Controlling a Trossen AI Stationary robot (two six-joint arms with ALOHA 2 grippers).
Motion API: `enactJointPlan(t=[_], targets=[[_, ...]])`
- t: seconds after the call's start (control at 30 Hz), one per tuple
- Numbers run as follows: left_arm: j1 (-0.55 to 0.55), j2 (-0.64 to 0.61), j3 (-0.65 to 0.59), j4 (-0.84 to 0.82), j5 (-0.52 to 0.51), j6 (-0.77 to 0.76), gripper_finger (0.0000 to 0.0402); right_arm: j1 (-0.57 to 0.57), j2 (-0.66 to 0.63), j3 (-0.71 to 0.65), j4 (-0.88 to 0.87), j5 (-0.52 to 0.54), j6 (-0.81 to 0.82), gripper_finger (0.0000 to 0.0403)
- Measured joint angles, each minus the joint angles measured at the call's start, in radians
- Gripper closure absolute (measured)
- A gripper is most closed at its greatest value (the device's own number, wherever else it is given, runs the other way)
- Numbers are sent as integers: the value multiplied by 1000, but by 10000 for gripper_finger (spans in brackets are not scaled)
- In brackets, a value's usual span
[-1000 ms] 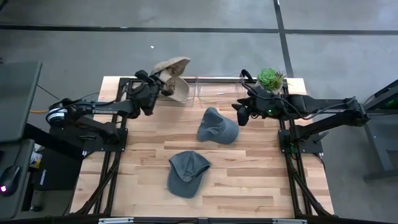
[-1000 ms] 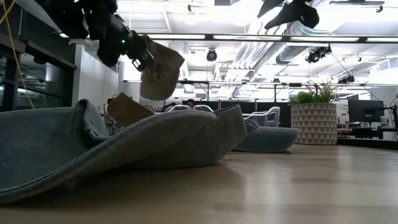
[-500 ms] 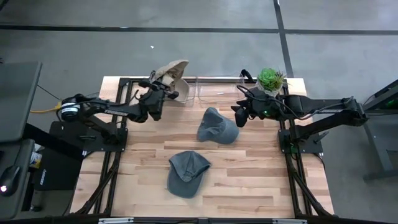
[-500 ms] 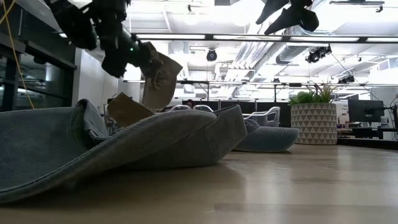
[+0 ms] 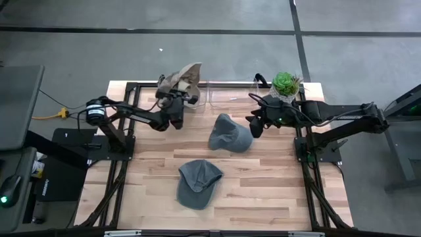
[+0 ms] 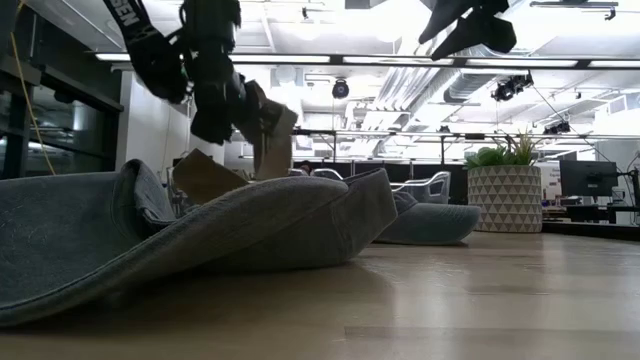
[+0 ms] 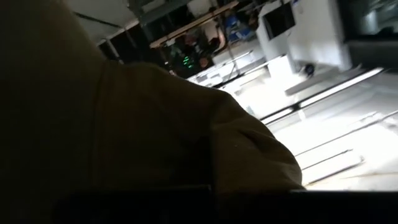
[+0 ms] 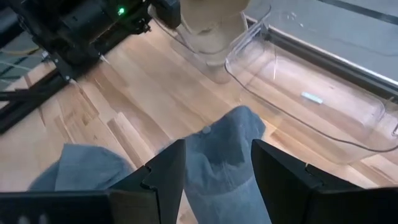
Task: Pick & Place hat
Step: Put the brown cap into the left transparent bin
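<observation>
Overhead, your left gripper (image 5: pixel 176 105) is clamped on the tan hat (image 5: pixel 184 78), held up at the table's (image 5: pixel 263 191) far edge beside the clear bin (image 5: pixel 230 94). Your right gripper (image 5: pixel 258 125) hovers, fingers apart, by a blue cap (image 5: pixel 230 133). Low view: tan hat (image 6: pixel 268 125) hangs aloft.

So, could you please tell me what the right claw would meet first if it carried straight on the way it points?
Most likely the blue-grey fabric cap lying just ahead of the open right claw, though depth is uncertain.

Bright ceiling lights, left wrist view dark
</observation>
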Motion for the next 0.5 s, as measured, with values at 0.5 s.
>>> enactJointPlan(t=[0.5], targets=[[-11,97,10,-5,-49,-168,402,0,0,0,-25,-18,-10,225]])
